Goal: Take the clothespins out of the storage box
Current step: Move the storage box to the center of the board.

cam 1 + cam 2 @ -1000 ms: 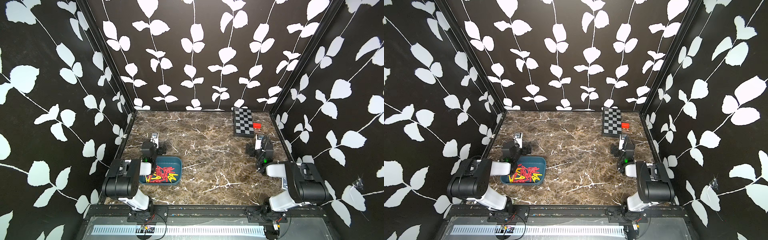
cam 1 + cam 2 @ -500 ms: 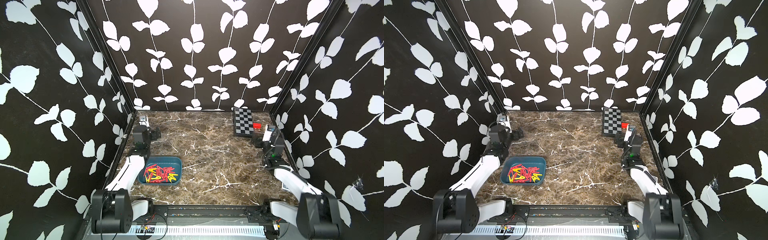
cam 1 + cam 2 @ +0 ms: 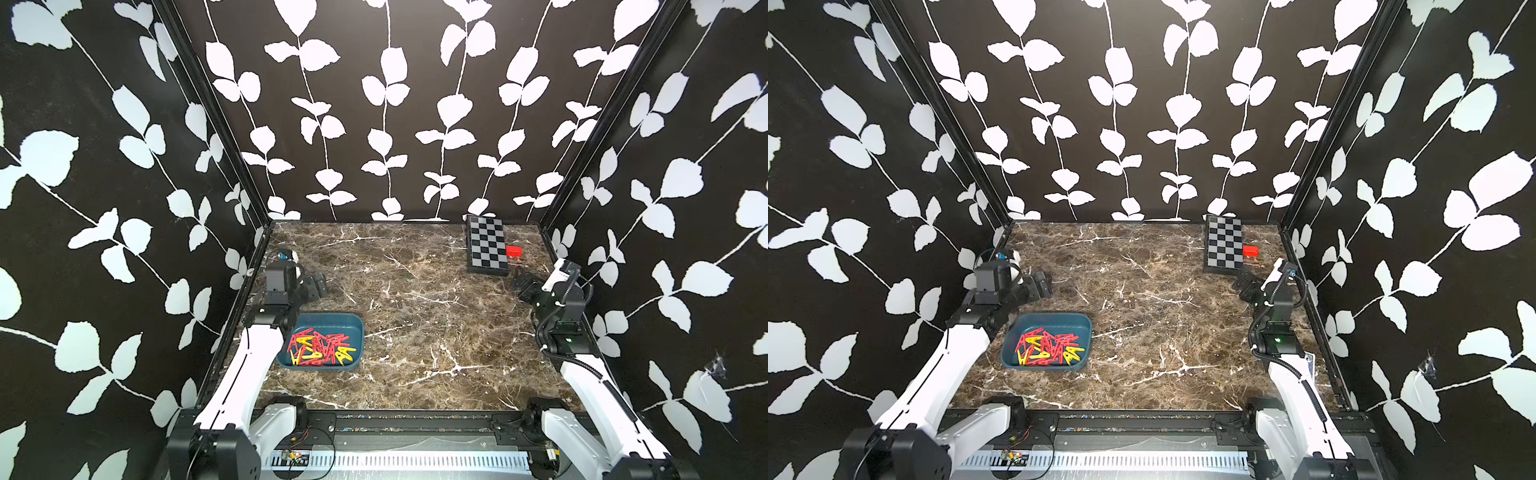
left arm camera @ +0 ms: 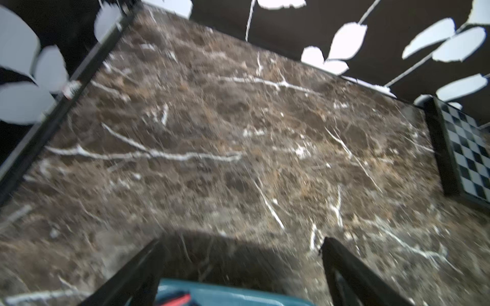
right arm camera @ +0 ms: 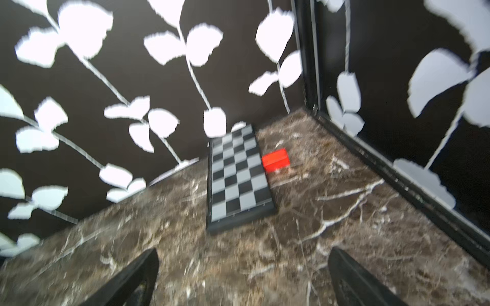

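Two white-and-black arms (image 3: 249,365) reach in from the front rail (image 3: 395,460) of a booth whose three walls (image 3: 374,104) are black, printed with white leaves on trailing vines, and joined at the back corners by black posts (image 3: 216,124). Brown marble-look worktop (image 3: 415,316), veined in white, covers the whole floor of the booth. On its left side, near the front, sits the teal box (image 3: 328,319), holding a loose heap of red and yellow pins (image 3: 322,347); every pin seen in both top views lies inside it. The left tool (image 3: 316,286) hangs above the worktop just behind the box, apart from it, jaws wide and holding nothing. Its blurred wrist view shows two dark fingers (image 4: 138,270) spread, the box's rim between them, and a red streak inside that is probably a pin. Across the worktop the right tool (image 3: 524,286), near the right wall, is likewise spread wide and empty, aimed toward the back right corner. There a flat black-and-grey chequered board (image 3: 486,245) lies with its far end near the back wall, and a small red block (image 3: 514,251) sits on the worktop just beside the board's right edge. Both show clearly enough in the right wrist view, ahead of that tool's open jaws and well apart from the tips.
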Robot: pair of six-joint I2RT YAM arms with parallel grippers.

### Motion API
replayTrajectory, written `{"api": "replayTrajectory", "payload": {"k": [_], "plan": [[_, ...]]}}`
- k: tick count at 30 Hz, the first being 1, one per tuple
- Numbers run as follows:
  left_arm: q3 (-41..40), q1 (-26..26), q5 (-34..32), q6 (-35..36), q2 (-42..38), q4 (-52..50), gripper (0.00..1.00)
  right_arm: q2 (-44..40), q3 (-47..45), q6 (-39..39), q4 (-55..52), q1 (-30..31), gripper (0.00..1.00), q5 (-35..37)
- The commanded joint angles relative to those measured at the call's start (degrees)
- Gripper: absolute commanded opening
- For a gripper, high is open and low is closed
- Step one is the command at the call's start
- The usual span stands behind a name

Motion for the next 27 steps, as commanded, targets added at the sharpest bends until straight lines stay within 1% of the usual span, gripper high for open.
{"api": "replayTrajectory", "payload": {"k": [1,4,8,11,13,15,19,23,25,27], "plan": [[-3.5,-3.9,1.0,-3.2,-3.4,-5.5,0.9,0.9,4.1,-2.4,-8.2,1.6,0.99,-6.3],[-6.6,-9.1,-0.1,-5.9,-4.5,-6.1,0.87,2.0,6.1,-3.8,-12.7,4.0,0.99,-7.9],[-10.7,-16.2,-1.5,-10.2,-4.6,-5.1,0.85,3.6,8.7,-5.6,-17.4,8.6,0.99,-6.2],[-11.9,-22.8,-3.9,-12.5,-2.6,-3.4,0.85,5.2,10.1,-6.7,-18.9,11.9,0.99,-4.9],[-11.8,-26.0,-5.4,-13.4,-0.3,-2.2,0.8,6.1,10.7,-6.8,-19.2,14.1,0.99,-3.5],[-11.1,-27.8,-5.5,-14.2,2.5,-1.1,0.76,7.1,11.4,-6.6,-19.6,16.1,0.99,-2.3],[-8.5,-31.2,-6.6,-14.0,8.9,1.2,0.72,8.9,12.3,-6.5,-19.8,19.9,0.99,0.5],[-5.6,-32.9,-5.9,-14.7,15.8,2.5,0.59,10.0,13.4,-6.7,-21.0,22.2,0.99,2.3],[-3.8,-34.1,-5.6,-15.1,18.3,3.4,0.58,10.0,13.7,-6.8,-21.5,22.8,0.99,2.6],[-2.2,-36.6,-5.8,-15.8,20.4,4.5,0.58,9.8,13.6,-6.7,-21.8,23.2,0.99,2.9]]}}
